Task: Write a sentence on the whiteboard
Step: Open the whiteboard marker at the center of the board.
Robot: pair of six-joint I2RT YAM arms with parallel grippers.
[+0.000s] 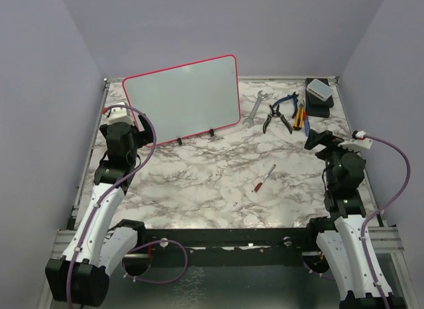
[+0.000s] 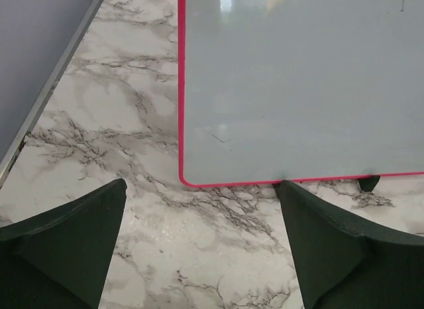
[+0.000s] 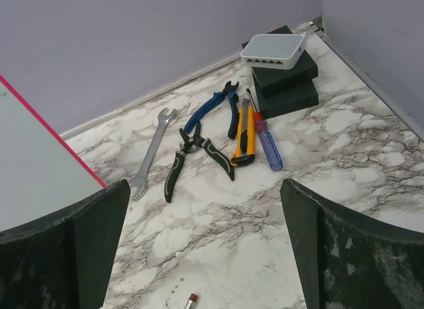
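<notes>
The whiteboard (image 1: 182, 100) stands tilted on small black feet at the back left of the marble table, its red-pink frame around a glossy white face. No sentence shows on it; only a tiny faint stroke (image 2: 217, 138) near its lower left corner and another farther up and right. My left gripper (image 1: 132, 133) hovers open just in front of that corner of the whiteboard (image 2: 298, 90), nothing between its fingers (image 2: 202, 189). My right gripper (image 1: 318, 138) is open and empty at the right (image 3: 205, 186), facing the tools. The board's edge (image 3: 33, 170) shows at the left of the right wrist view.
A thin pen-like stick with a red end (image 1: 263, 179) lies mid-table, well to the left of my right gripper. At the back right lie a wrench (image 1: 254, 108), black pliers (image 1: 273, 117), blue pliers (image 1: 286, 103), a yellow knife (image 1: 299, 117) and stacked boxes (image 1: 319, 97).
</notes>
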